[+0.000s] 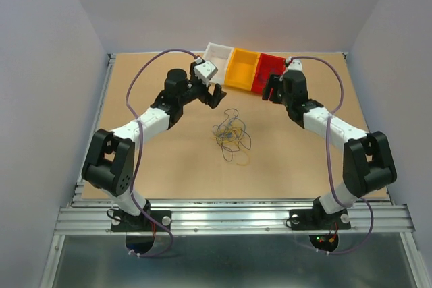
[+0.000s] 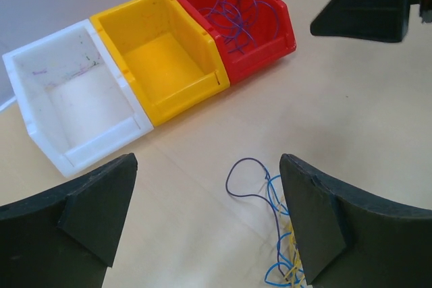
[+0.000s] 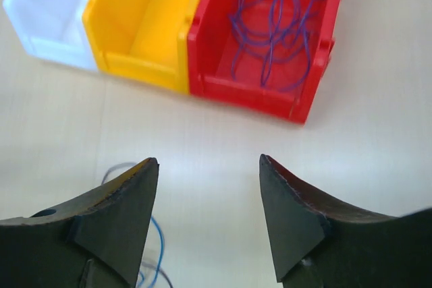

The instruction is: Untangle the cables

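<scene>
Top external view has the tangled cables (image 1: 231, 134) lying mid-counter (image 1: 169, 160), between the arms. Purple wires (image 3: 273, 25) already lie in the red bin (image 3: 256, 92). Left gripper (image 2: 208, 170) and right gripper (image 3: 208, 163) both stand wide and empty. Sorting looks partway done. Next, one gripper must descend and pinch a single strand from the tangle.

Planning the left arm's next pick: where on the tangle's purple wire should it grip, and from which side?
Probably the purple wire at its loop arching clear of the tangle, from above with the open left gripper: there it lies alone, so no other strand gets pinched.
</scene>
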